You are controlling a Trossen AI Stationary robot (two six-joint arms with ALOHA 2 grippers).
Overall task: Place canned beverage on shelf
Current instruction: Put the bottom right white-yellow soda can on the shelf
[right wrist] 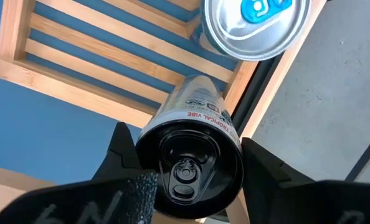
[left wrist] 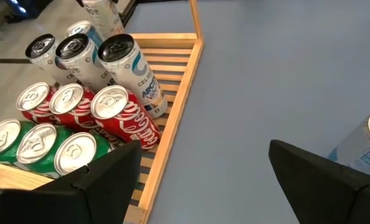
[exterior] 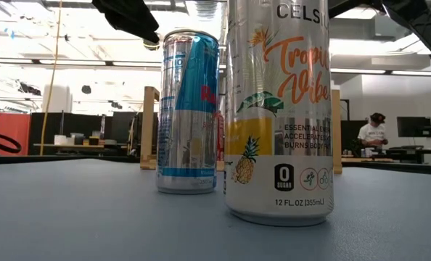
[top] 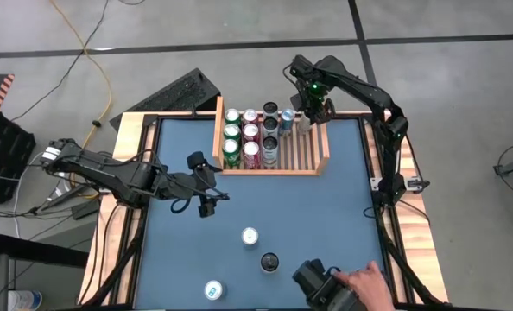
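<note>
The right tool (right wrist: 188,171) is gripping a black-topped can (right wrist: 188,152) reading "TROPICAL VIBE" over the shelf (top: 324,142), at the bench's (top: 326,207) twelve o'clock. The left tool (left wrist: 203,180) is gaping wide beside Coca-Cola cans (left wrist: 119,118).

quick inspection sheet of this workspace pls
surface: blue table top, wooden border.
job's things: shelf holds rows of green, red and Celsius cans; three loose cans stand on the near half.
clutter: keyboard beyond the table edge.
grippers: right tool shut on a black-topped can over the shelf's right end; left tool open, empty, near the shelf's left.
cables: yellow cable on floor.
surroundings: a person's hand at the near edge.
</note>
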